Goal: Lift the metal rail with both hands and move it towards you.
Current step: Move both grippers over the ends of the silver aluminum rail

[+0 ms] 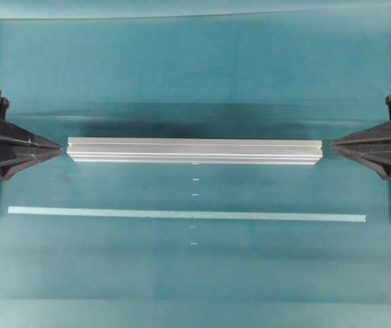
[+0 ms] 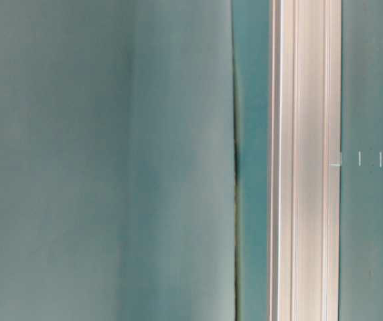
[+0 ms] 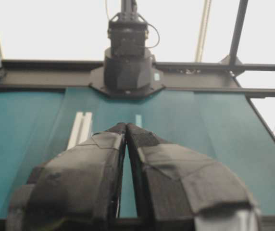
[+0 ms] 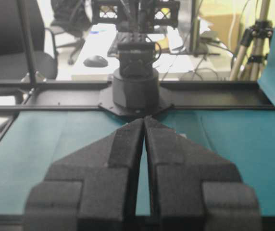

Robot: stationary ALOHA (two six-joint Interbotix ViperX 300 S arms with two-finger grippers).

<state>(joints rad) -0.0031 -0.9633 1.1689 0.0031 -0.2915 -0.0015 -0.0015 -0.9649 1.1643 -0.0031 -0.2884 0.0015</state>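
Two grippers, left (image 1: 57,149) and right (image 1: 335,145), sit with fingers pressed together and empty, tips aimed at the ends of the rail (image 1: 194,151), which lies flat mid-mat (image 1: 195,75) between them, with open teal either side and a tape strip (image 1: 186,214) nearer the front edge.

Both hands (image 1: 59,149) (image 1: 333,145) closed — apparently empty

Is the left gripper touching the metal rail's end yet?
Apart. The overhead view shows a strip of teal mat between the left gripper tip and the near end of the metal rail. The jaws are shut on nothing.
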